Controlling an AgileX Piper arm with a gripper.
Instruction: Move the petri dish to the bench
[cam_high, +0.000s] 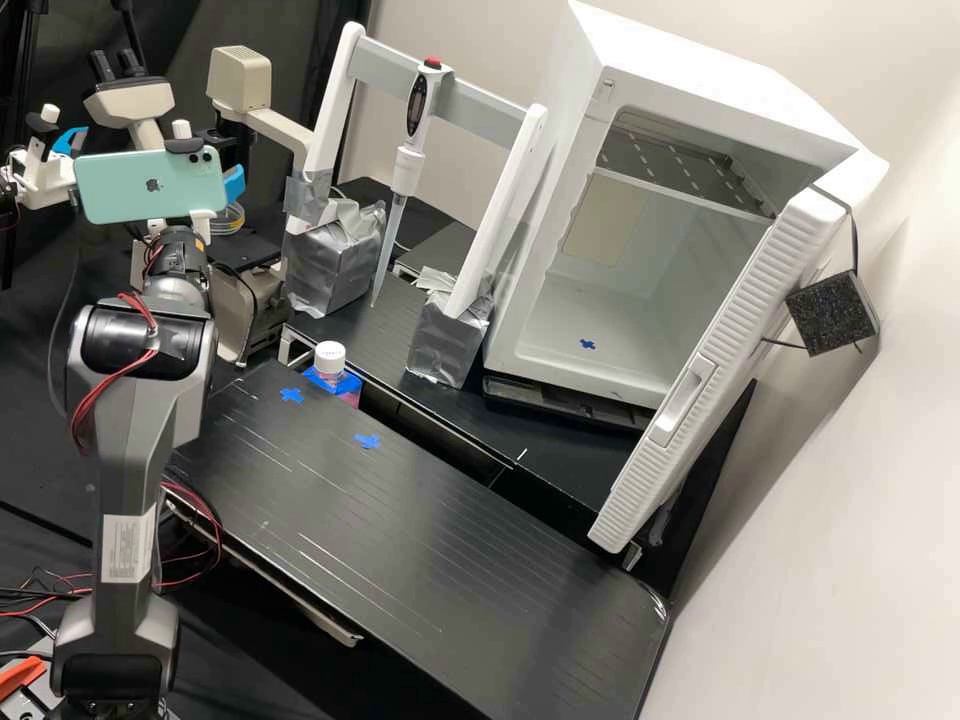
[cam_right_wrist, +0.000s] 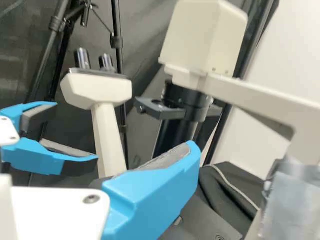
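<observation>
We see what may be the petri dish (cam_high: 228, 219) on the microscope's dark stage (cam_high: 243, 249), a flat spot for looking. Our gripper (cam_high: 236, 184) is near it and is open.

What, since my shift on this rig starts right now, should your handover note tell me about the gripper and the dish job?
Gripper: over by the microscope; it holds nothing.
Petri dish: just under the gripper in the high view, partly behind the phone; its support is unclear.
Done: no placing on the bench so far.
Left: secure the dish, carry it over, set it down and let go. Watch the white-capped bottle at the bench's edge.
</observation>
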